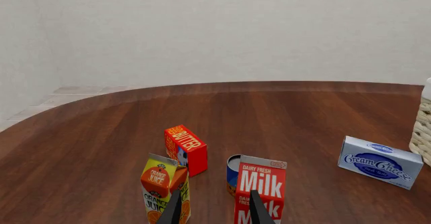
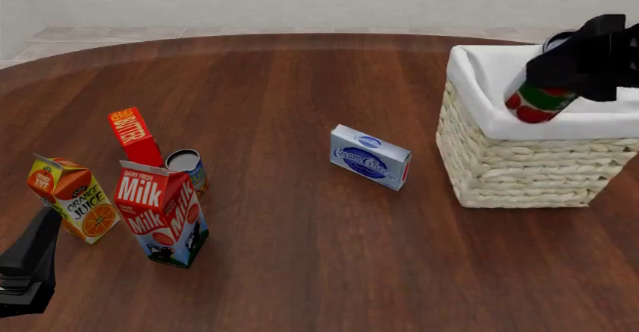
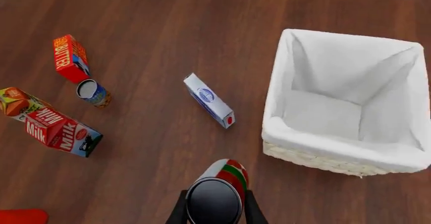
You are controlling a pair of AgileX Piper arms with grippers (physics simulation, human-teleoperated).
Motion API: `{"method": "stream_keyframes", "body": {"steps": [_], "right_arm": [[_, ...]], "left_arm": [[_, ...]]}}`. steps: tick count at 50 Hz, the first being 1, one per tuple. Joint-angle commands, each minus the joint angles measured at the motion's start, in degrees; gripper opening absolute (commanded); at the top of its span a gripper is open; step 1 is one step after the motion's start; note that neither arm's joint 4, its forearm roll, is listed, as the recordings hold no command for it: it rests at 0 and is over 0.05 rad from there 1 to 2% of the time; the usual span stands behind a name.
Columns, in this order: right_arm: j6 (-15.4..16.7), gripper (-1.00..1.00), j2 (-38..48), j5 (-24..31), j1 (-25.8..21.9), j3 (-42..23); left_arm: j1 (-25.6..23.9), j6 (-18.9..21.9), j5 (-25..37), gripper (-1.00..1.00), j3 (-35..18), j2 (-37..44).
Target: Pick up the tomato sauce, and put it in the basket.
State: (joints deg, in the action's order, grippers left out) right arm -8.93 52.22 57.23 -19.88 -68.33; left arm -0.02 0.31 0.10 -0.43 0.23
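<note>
Front view: right hand (image 2: 547, 85) grips tomato sauce (image 2: 540, 102) in front of basket (image 2: 529, 169).

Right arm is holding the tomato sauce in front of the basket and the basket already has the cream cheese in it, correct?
Not quite. The right gripper holds the tomato sauce in front of the basket, but the cream cheese lies on the table beside it. The right wrist view shows the basket empty.
</note>
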Motion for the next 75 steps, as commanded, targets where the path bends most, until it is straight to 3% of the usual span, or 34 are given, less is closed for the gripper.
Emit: {"method": "stream_keyframes", "body": {"steps": [1,29,54,75], "right_arm": [[0.0,-1.00,-0.5,2.9,3.5,-4.2],[0.0,-1.00,2.1,2.1,10.2,-6.7],[-1.6,-1.00,7.4,-3.3,13.8,-6.2],[-0.4,-1.00,12.5,-8.8,17.1,-5.1]], "left_arm": [[0.0,0.0,0.0,1.00,0.0,0.0],[0.0,0.0,0.0,1.00,0.0,0.0],[0.0,0.0,0.0,1.00,0.0,0.0],[0.0,0.0,0.0,1.00,0.0,0.0]]}}
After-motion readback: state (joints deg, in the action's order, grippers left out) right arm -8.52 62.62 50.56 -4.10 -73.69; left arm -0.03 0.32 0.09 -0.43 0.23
